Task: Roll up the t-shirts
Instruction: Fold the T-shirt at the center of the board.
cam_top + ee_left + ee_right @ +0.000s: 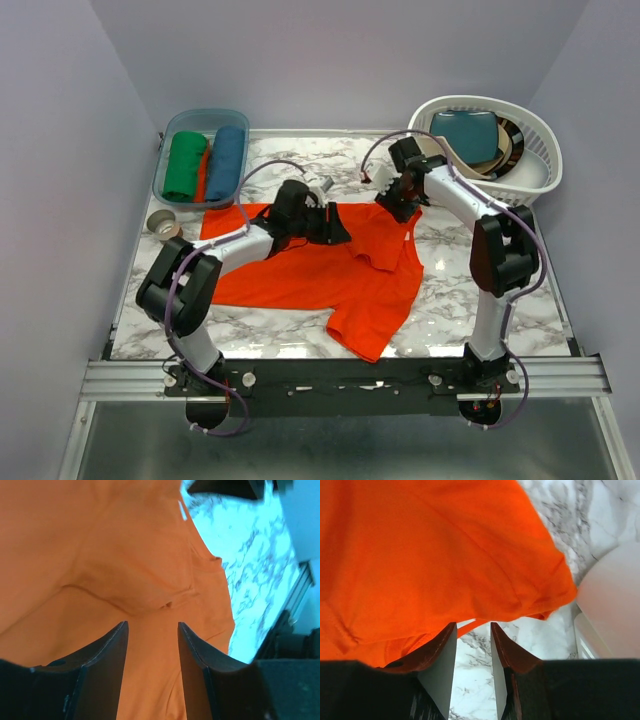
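Observation:
A bright orange-red t-shirt [300, 270] lies spread on the marble table, with a fold near its right side. My left gripper [333, 226] hovers over the shirt's upper middle. In the left wrist view it [151, 625] is open, with only orange cloth [100, 555] below and nothing between the jaws. My right gripper [399, 203] is at the shirt's far right corner. In the right wrist view it [473, 625] is open over bare marble, and the cloth's edge [420, 545] lies just beyond its fingertips. Rolled green [185, 165] and blue [227, 162] shirts lie in a bin.
The teal plastic bin [163, 178] stands at the back left. A white laundry basket [540, 140] holding other things stands at the back right, close to the right arm. A small metal cup is at the left edge.

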Motion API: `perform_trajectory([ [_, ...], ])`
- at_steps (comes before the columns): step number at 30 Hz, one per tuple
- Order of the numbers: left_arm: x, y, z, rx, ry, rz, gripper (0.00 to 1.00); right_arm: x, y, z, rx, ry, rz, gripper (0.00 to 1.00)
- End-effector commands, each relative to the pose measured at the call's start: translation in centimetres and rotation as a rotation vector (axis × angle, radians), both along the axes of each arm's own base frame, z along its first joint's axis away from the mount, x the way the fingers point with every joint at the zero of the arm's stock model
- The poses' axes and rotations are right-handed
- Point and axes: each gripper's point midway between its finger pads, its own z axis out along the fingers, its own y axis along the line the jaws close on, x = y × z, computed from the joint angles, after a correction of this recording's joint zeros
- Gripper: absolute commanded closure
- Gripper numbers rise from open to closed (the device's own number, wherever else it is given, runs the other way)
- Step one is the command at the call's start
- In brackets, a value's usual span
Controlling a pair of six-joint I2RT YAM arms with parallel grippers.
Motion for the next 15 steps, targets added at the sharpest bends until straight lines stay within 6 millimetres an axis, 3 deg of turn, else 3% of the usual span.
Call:
perform_trajectory([
  [1,0.3,-2.3,-0.8,0.167,-0.326,-0.182,0.48,2.1,-2.6,0.8,0.108,0.044,-0.153,0.58],
  [7,-0.2,-1.1,-3.1,0.334,-0.544,-0.377,0.50,2.2,-2.2,0.1,0.172,0.106,-0.147,0.58],
  [15,-2.2,-2.2,-5.2,0.427,-0.649,-0.488,0.52,3.7,-1.6,-0.3,0.188,0.095,-0.149,0.58],
])
